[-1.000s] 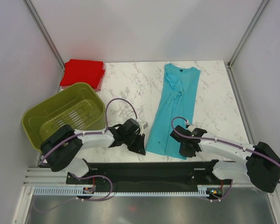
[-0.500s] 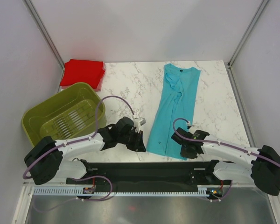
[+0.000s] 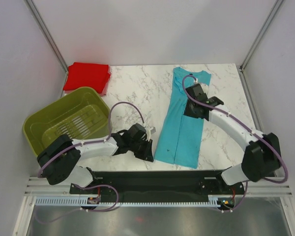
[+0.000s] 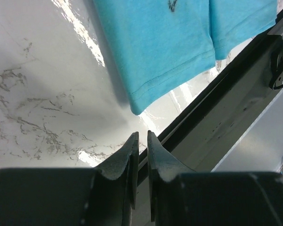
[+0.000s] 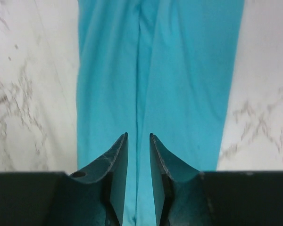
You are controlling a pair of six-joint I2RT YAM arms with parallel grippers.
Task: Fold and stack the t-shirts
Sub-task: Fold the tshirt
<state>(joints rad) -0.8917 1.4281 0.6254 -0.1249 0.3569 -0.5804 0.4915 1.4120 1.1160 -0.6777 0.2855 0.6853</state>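
Observation:
The turquoise t-shirt (image 3: 179,137) lies folded lengthwise into a long strip, collar at the far end. The red t-shirt (image 3: 87,77) is a flat square bundle at the back left. My left gripper (image 3: 148,152) hovers low by the strip's near-left hem corner (image 4: 139,106). In the left wrist view its jaws (image 4: 140,133) stand a narrow slit apart with nothing between them. My right gripper (image 3: 191,112) is over the strip's upper half. The right wrist view shows it (image 5: 138,135) open above the turquoise cloth (image 5: 188,70), holding nothing.
An olive-green slotted basket (image 3: 83,91) stands at the left, just in front of the red bundle. The black rail (image 4: 217,94) at the table's near edge runs just beside the left fingers. White walls close in both sides.
My right arm has swung from the shirt's near hem up to its upper half, and its jaws have widened. The left arm shifted slightly and is back by the hem corner.

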